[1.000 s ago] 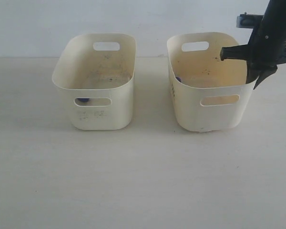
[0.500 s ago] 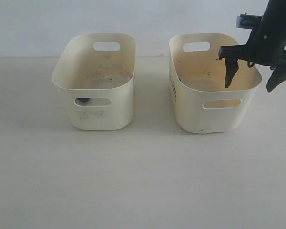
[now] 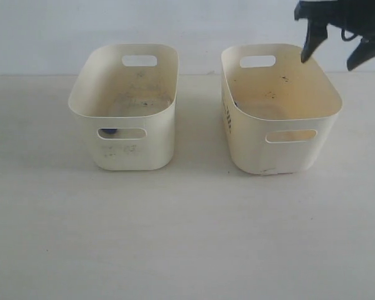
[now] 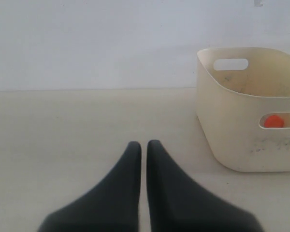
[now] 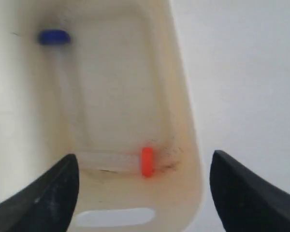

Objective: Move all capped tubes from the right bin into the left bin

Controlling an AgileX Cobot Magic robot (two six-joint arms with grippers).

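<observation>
Cream left bin (image 3: 131, 153) and right bin (image 3: 281, 156) stand side by side, apart, on the pale tabletop (image 3: 187, 237). R gripper (image 3: 337, 47) hangs high above the far R corner of the right bin, jaws spread wide, nothing btwn them. Thru the R wrist cam I look down into that bin. One blue-capped tube (image 5: 54, 37) lies along a side wall. One orange-capped tube (image 5: 135, 162) lies across the floor at the handle end, w/ dark specks (image 5: 171, 154) by its cap. The two are apart, not touching.

L gripper (image 4: 143, 145) hangs high over bare table, well off to the side of the left bin, fingers pressed together, empty. Thru that bin's front handle cutout (image 3: 132, 133) I see a blue cap (image 3: 109, 131) in the ext view and an orange cap (image 4: 273, 121) in the L wrist view, both low inside. The tube bodies are hidden by the wall. Smudges (image 4: 275, 144) mark the front below the cutout.
</observation>
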